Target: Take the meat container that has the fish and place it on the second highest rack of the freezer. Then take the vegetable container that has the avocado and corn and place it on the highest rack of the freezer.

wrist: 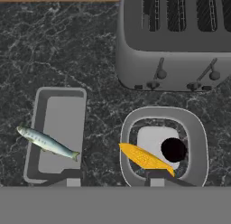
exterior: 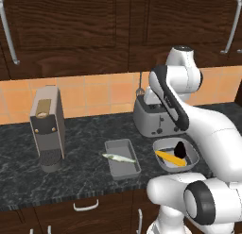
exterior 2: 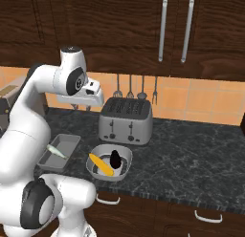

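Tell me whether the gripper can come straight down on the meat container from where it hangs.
Probably yes: the gripper hangs above the counter, and nothing stands over the meat container. Only the fish lies across it.

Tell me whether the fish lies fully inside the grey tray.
No. The fish lies slantwise across the tray, its head sticking out past the rim over the counter.

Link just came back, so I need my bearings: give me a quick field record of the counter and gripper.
meat container: on counter, left of bowl
fish: lying slantwise across tray, head over rim
vegetable container: in front of toaster
corn: in bowl
avocado: in bowl, beside corn
gripper: above counter, holding nothing; opening unclear
coffee machine: left end of counter
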Available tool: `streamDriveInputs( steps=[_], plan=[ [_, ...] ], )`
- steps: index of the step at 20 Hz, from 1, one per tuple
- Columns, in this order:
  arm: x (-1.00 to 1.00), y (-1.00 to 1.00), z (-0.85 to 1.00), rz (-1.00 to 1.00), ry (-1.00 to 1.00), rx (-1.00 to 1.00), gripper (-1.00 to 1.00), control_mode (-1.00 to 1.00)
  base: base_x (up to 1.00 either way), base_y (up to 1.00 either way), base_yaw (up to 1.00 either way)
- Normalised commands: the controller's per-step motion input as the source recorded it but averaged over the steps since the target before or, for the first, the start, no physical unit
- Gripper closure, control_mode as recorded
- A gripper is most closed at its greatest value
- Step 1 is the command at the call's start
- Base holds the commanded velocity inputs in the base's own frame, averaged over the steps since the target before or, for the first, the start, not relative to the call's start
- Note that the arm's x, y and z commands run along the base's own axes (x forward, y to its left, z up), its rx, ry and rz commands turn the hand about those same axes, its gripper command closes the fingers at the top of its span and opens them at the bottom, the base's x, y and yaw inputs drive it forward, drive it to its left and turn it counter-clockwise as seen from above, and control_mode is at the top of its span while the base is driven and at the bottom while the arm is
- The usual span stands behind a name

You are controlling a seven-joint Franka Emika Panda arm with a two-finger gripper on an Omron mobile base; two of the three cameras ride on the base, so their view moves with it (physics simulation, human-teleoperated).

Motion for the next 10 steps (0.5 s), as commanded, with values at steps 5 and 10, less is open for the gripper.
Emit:
streamDriveInputs(
  steps=[5,10],
  plan=[
    [-0.45,-0.03,-0.02,-0.03,-0.06,0.00,-1.00,-1.00,0.00,0.00,0.00],
    [-0.62,-0.41,-0.19,-0.25,0.00,0.05,-1.00,-1.00,0.00,0.00,0.00]
  ],
)
